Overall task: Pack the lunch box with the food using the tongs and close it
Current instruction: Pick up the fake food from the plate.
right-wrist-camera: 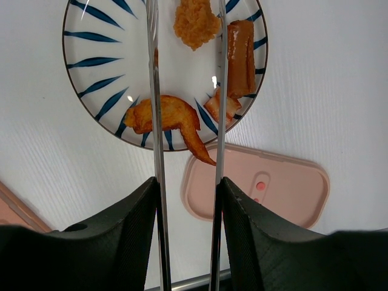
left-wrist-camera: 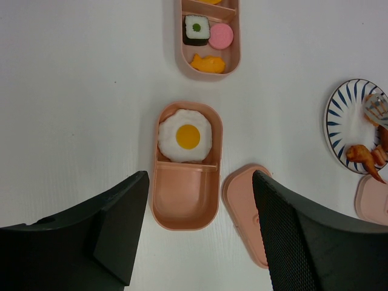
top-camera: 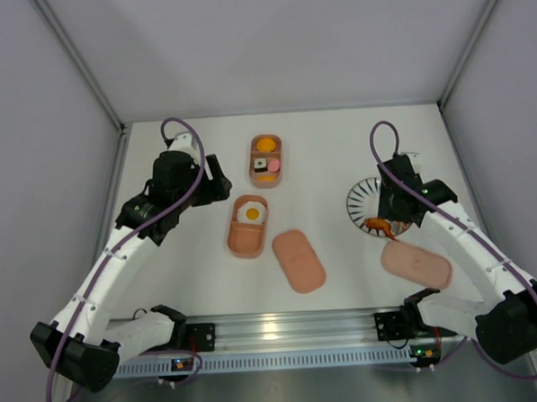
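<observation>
Silvery tongs (right-wrist-camera: pixel 156 121) clamped in R gripper (right-wrist-camera: pixel 189 191); tong arms over striped plate (right-wrist-camera: pixel 91 91), one across chicken wing (right-wrist-camera: pixel 173 115); L gripper (left-wrist-camera: pixel 201 182) jaws wide, holding nothing, above pink lunch box tray (left-wrist-camera: pixel 185 203) w/ fried egg (left-wrist-camera: pixel 187 134); 2nd tray (left-wrist-camera: pixel 236 54) beyond; one lid (top-camera: pixel 299 261) just beside tray, other lid (top-camera: pixel 416 265) near plate.

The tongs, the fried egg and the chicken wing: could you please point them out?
tongs (right-wrist-camera: pixel 154 91), right wrist view, on one thin metal arm.
fried egg (left-wrist-camera: pixel 188 136), left wrist view, on the yolk.
chicken wing (right-wrist-camera: pixel 177 116), right wrist view, on its thick middle.
</observation>
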